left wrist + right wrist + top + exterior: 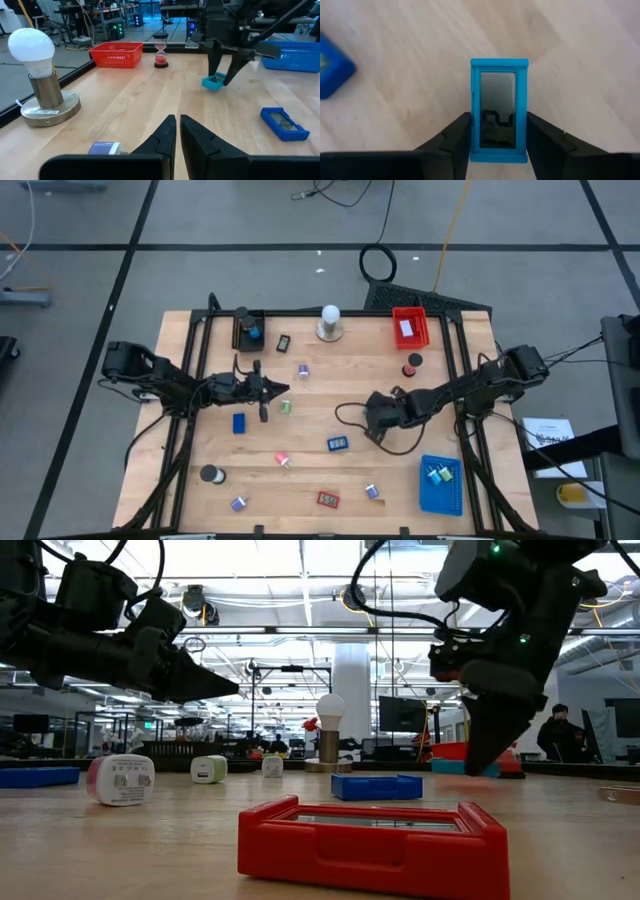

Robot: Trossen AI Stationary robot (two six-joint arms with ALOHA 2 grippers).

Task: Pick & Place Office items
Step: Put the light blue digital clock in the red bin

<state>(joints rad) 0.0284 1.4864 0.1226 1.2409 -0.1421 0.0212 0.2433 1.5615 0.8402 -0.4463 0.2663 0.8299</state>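
Observation:
Small office pieces lie scattered on the wooden table (300, 480): a blue block (239, 423), a blue framed piece (337, 444), a red framed piece (327, 499) and small plug chargers. My right gripper (375, 423) is at the table's middle right, pointing down, shut on a teal framed rectangular piece (499, 110). My left gripper (272, 390) hovers shut over the table's middle left, its fingers (170, 135) touching nothing. A purple plug charger lies just below it. My right gripper pinches the teal framed piece between its two fingers (455, 135), one on each long side, near one short end (499, 156). The fingers come from above and lie across the piece. The piece (215, 81) lies flat at table level.
A red tray (408, 327) and a black tray (247, 328) stand at the far edge, with the white bulb on its grey base (329, 323) between them. A blue tray (440, 483) holding small pieces sits near right. A red hourglass-like piece (412, 365) stands by the red tray.

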